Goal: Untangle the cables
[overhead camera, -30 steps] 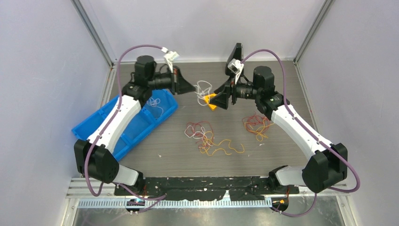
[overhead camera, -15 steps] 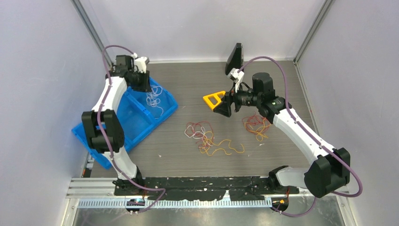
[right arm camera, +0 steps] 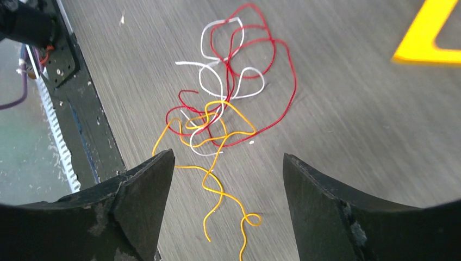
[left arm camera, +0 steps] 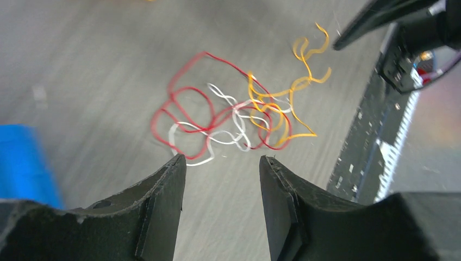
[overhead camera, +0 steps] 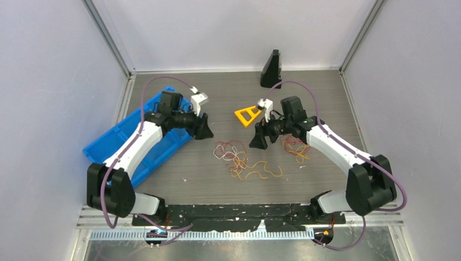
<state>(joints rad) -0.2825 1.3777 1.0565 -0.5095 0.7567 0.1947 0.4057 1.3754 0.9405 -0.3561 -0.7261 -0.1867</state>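
Note:
A tangle of red, white and orange cables (overhead camera: 239, 160) lies on the grey table's middle, also seen in the left wrist view (left arm camera: 234, 117) and the right wrist view (right arm camera: 223, 109). A second red and orange bundle (overhead camera: 296, 147) lies to its right, under the right arm. My left gripper (overhead camera: 205, 132) hovers just left of the tangle, open and empty (left arm camera: 222, 160). My right gripper (overhead camera: 257, 142) hovers just right of it, open and empty (right arm camera: 227, 160). The orange cable's loose end (right arm camera: 228, 212) lies on the table between its fingers.
A blue bin (overhead camera: 149, 144) sits at the left under the left arm. A yellow triangular piece (overhead camera: 245, 115) lies behind the tangle. A black wedge stand (overhead camera: 271, 69) is at the back wall. A black rail (overhead camera: 239, 213) runs along the near edge.
The left arm has swung from the blue bin to the tangle's left side. The right gripper has dropped from beside the yellow piece toward the tangle. A white cable seen a second ago no longer shows.

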